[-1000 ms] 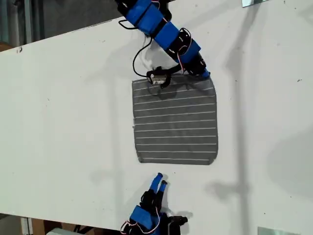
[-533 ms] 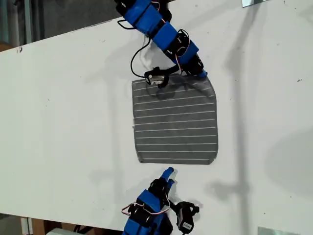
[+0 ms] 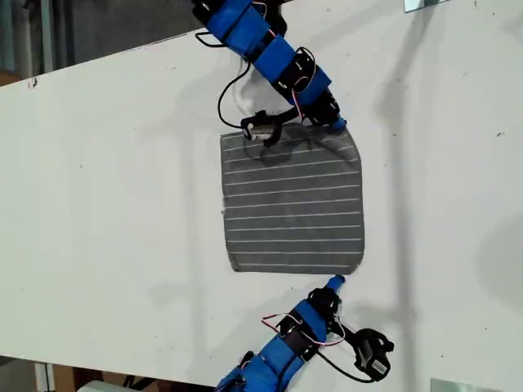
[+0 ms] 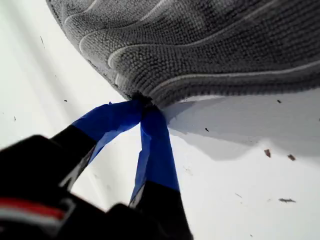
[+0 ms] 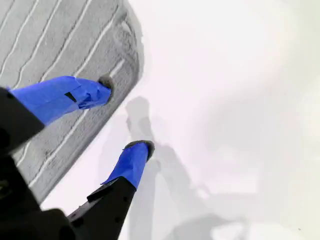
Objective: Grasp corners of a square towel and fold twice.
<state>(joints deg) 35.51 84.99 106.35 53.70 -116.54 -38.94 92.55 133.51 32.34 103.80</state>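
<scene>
While the exterior view shows both blue SO-100 arms at once, only the wrist views reveal how the jaws stand. The dark grey soft towel with thin white stripes point(image 3: 292, 200) lies flat near the middle of the white table point(image 3: 106, 204), roughly square.

Nearest the table's near edge, my second gripper point(image 3: 335, 283) sits just beside the towel's near corner point(image 3: 355, 265) on the exterior view's right. The second wrist view shows its jaws apart and empty: one blue fingertip point(image 5: 87, 92) hangs over the towel's border point(image 5: 125, 55), the other point(image 5: 135, 155) over bare table beside the edge. Whether either tip touches the surface cannot be told.

At the far edge of the towel, my first gripper point(image 3: 337, 124) meets the far corner point(image 3: 347, 135) on the exterior view's right. The first wrist view shows what the exterior view does not: the two blue fingertips point(image 4: 142, 102) are pressed together on the rounded corner of the cloth point(image 4: 135, 92), and the edge there is raised off the table, casting a shadow beneath.
</scene>
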